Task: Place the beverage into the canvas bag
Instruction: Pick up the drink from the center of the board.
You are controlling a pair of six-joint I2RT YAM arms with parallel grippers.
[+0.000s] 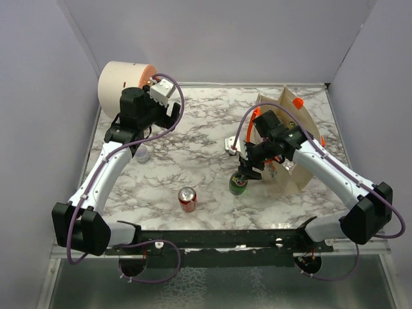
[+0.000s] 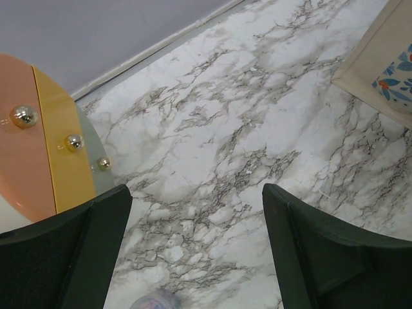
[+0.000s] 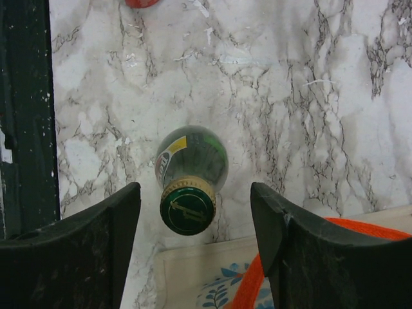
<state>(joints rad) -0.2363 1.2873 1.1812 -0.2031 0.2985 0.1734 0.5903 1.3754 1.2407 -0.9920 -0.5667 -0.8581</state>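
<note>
A green glass bottle [image 1: 239, 185] with a green cap stands upright on the marble table, just left of the beige canvas bag [image 1: 293, 138] with orange handles. My right gripper [image 1: 246, 171] hangs over the bottle, open. In the right wrist view the cap [image 3: 188, 206] sits between the two fingers without touching either, slightly nearer the left one; the bag [image 3: 193, 277] and an orange handle [image 3: 257, 283] lie just below it. A red can [image 1: 187, 198] stands upright near the front middle. My left gripper [image 1: 154, 122] is open and empty at the back left.
A round cabinet with coloured drawers stands at the back left; its knobbed front shows in the left wrist view [image 2: 38, 141]. A small bluish object [image 1: 143, 155] lies near the left arm. The white item [image 1: 230, 144] left of the bag is my right wrist camera. Walls close three sides.
</note>
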